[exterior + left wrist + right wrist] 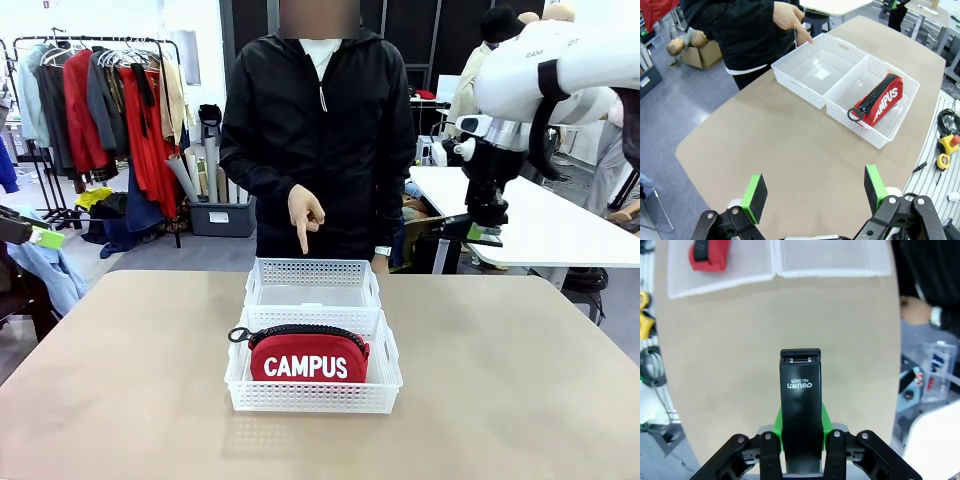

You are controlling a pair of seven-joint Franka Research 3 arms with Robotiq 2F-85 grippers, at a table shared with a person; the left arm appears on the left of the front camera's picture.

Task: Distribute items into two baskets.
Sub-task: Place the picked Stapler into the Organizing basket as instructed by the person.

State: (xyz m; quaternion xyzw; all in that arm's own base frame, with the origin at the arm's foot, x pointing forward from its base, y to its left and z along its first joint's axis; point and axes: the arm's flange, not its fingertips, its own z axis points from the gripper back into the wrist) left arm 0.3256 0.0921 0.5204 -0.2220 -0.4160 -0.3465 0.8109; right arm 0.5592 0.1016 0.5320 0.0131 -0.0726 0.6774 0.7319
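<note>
Two white baskets stand end to end at mid-table. The near basket (312, 398) holds the red CAMPUS pouch (308, 358), standing on its edge. The far basket (312, 272) is empty, and a person's hand (304, 215) points a finger down at it. My right gripper (487, 215) hangs high at the back right, above the table's far right corner. In the right wrist view it (801, 425) is shut on the black stapler (800, 400), which sticks out ahead of its fingers. My left gripper (813, 192) is open, high over the table and well away from the baskets (860, 131).
The person stands at the far edge behind the baskets. A second white table (540, 225) lies behind at the right, and a clothes rack (100, 100) at the back left. Small tools (945, 150) lie on a bench beside the table. Bare tabletop (120, 380) surrounds the baskets.
</note>
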